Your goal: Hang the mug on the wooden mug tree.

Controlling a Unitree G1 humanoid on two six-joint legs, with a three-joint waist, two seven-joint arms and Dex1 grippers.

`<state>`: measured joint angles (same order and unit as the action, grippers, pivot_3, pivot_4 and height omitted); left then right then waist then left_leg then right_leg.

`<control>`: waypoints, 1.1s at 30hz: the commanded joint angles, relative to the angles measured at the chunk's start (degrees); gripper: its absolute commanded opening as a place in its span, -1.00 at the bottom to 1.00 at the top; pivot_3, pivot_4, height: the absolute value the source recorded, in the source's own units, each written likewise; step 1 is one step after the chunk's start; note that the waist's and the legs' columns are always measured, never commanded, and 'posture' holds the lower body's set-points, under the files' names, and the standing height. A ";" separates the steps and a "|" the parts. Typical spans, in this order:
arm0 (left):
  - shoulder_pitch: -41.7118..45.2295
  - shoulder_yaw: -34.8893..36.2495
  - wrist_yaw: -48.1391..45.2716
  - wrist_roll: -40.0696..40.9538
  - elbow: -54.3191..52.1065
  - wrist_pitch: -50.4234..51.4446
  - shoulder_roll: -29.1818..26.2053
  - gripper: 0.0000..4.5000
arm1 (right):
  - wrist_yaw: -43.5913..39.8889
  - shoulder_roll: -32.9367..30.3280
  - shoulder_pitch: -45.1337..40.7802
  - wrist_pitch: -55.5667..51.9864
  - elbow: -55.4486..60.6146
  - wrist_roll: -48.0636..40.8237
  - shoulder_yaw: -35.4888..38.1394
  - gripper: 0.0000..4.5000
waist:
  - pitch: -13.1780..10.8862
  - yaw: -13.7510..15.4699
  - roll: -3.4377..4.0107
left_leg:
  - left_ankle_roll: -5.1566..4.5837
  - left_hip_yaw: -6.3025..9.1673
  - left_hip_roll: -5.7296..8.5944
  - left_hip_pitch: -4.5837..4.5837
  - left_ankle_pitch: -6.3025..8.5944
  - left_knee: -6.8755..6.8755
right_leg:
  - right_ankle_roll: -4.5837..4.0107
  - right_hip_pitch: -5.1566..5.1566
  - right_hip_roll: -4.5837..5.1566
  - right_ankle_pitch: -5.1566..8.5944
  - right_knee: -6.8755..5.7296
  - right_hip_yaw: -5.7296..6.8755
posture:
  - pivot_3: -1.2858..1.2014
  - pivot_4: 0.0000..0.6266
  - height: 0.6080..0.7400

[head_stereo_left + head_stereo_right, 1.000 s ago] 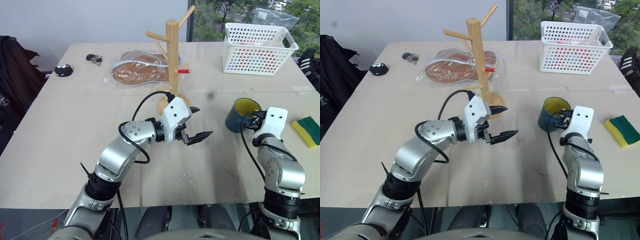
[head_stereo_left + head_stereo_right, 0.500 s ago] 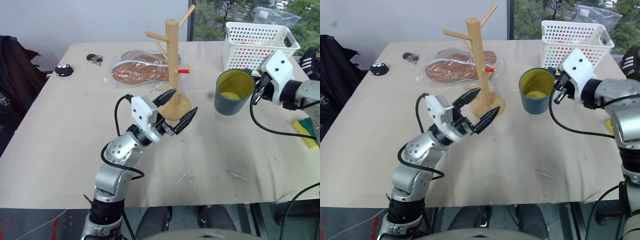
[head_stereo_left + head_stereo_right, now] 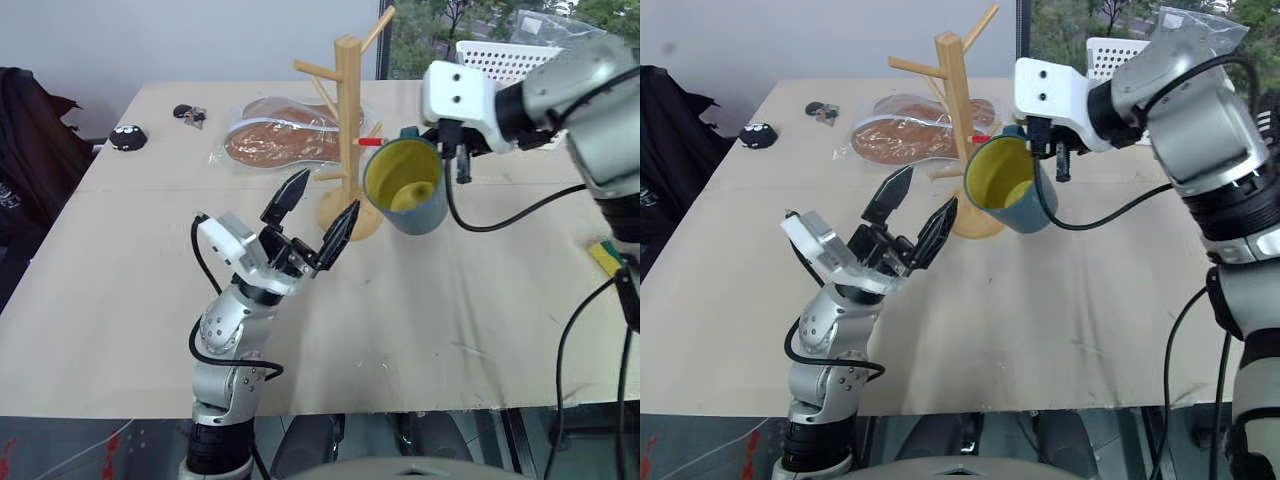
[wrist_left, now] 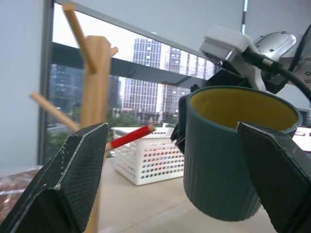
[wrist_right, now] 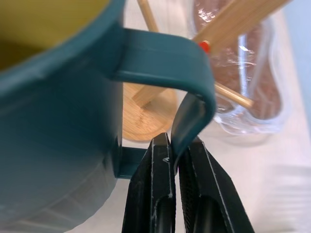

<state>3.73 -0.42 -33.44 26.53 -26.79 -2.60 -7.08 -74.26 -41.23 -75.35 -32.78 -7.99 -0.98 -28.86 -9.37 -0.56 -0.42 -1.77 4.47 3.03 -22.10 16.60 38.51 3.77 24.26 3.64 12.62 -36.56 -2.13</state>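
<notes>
Mug point(image 3: 405, 185) is held aloft by the right gripper point(image 5: 176, 160), whose fingers are pinched on the lower stretch of the blue handle point(image 5: 194, 97), seen plainly in the right wrist view. It is tilted only partway, yellow mouth turned toward the robot, and it hangs clear of the tabletop point(image 3: 420, 300) just beside the wooden mug tree point(image 3: 345, 130), at about three o'clock from the post. The red-tipped peg point(image 3: 367, 142) is seen poking out right by the rim, near the handle side, though contact cannot be judged. For this step to be done well, the open loop of the handle should be lined up with a peg tip and threaded along the peg's upward slant, not pushed square against it. The grip sits low on the handle, so the upper part of the loop is left free for the peg; that free part is what should be offered. A slow approach is called for, since a knock on the post could tip the tree on its round base point(image 3: 352, 215). The left gripper point(image 3: 315, 215) is raised at about eight o'clock from the base, fingers spread wide and empty, and should be kept clear of the mug's path. Release should be held back until the handle is seated down on the peg.
</notes>
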 commanded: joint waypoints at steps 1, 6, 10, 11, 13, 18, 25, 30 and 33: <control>-0.82 0.25 0.65 -0.05 -1.57 -1.81 -0.34 0.95 | -0.47 2.23 -4.13 2.73 -4.91 3.21 -0.17 -0.96 | 0.00 0.06 0.00 | 0.00 0.02 0.00 -0.01 0.00 0.00 | 0.00 0.01 0.00 0.00 0.00 0.02 | 0.03 -0.52 1.00; -2.34 -0.09 1.35 -0.39 -2.49 -2.52 -0.86 0.95 | -0.10 6.01 -7.45 6.43 -13.34 6.63 -0.49 -0.96 | 0.00 -0.10 0.00 | 0.01 0.02 0.00 -0.09 0.00 -0.02 | 0.00 0.12 -0.01 0.00 0.00 0.01 | 0.03 -0.52 1.00; -4.30 0.21 1.14 -0.33 -1.77 -4.20 -1.09 0.95 | -0.83 8.33 -8.86 6.81 -15.46 7.63 0.00 -0.96 | 0.01 -0.18 0.01 | 0.07 0.01 0.00 -0.41 -0.04 -0.01 | -0.01 0.54 -0.02 -0.01 -0.16 -0.02 | 0.03 -0.52 1.00; -4.48 0.24 1.10 -0.32 -1.54 -4.44 -1.13 0.95 | -0.88 8.83 -9.05 6.86 -15.70 7.88 0.10 -0.96 | 0.01 -0.24 0.01 | 0.08 0.01 0.00 -0.45 -0.04 -0.02 | -0.01 0.59 -0.02 -0.01 -0.16 -0.02 | 0.03 -0.52 1.00; -4.62 0.09 1.07 -0.40 -1.14 -4.80 -1.19 0.95 | -0.86 9.57 -9.22 6.95 -16.11 8.30 0.24 -0.96 | 0.01 -0.21 0.01 | 0.11 0.01 -0.01 -0.60 -0.06 -0.02 | -0.02 0.75 -0.03 -0.01 -0.19 -0.03 | 0.03 -0.52 1.00; -4.53 -0.12 0.98 -0.38 -0.39 -5.19 -1.57 0.95 | -0.30 10.97 -9.50 6.19 -16.15 8.79 0.80 -0.96 | 0.01 -0.18 0.01 | 0.12 0.00 0.00 -0.69 -0.07 -0.02 | -0.03 0.82 -0.03 -0.01 -0.20 -0.03 | 0.03 -0.52 1.00; -3.64 -0.55 1.09 -0.41 -0.36 -3.97 -2.45 0.95 | 2.24 11.50 -9.22 5.14 -15.87 8.62 3.00 -0.57 | 0.01 -0.20 0.01 | 0.12 0.00 0.00 -0.69 -0.07 -0.02 | -0.03 0.83 -0.03 -0.02 -0.21 -0.03 | 0.03 -0.52 1.00; -2.30 -0.16 1.31 0.19 -1.37 -2.23 -4.25 0.95 | 4.87 9.54 -8.26 0.27 -14.54 7.34 7.99 0.30 | 0.01 -0.09 0.01 | 0.13 0.01 0.01 -0.69 -0.08 -0.01 | -0.03 0.84 -0.04 -0.02 -0.24 -0.02 | 0.03 -0.52 1.00; -1.91 0.26 1.33 0.79 -1.97 -1.31 -5.16 0.95 | 5.38 7.33 -6.86 -5.87 -11.60 5.16 11.85 0.94 | 0.01 -0.06 0.01 | 0.12 0.01 0.03 -0.71 -0.08 -0.01 | -0.03 0.84 -0.02 -0.02 -0.23 -0.03 | 0.03 -0.52 1.00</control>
<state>1.51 -0.53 -32.18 26.44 -26.25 -4.20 -11.57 -69.47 -31.66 -82.21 -33.90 -23.76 6.11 -21.67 -9.36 -0.62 -0.41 -1.65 4.48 3.06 -22.82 16.53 38.50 3.75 25.10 3.62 12.61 -36.79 -2.15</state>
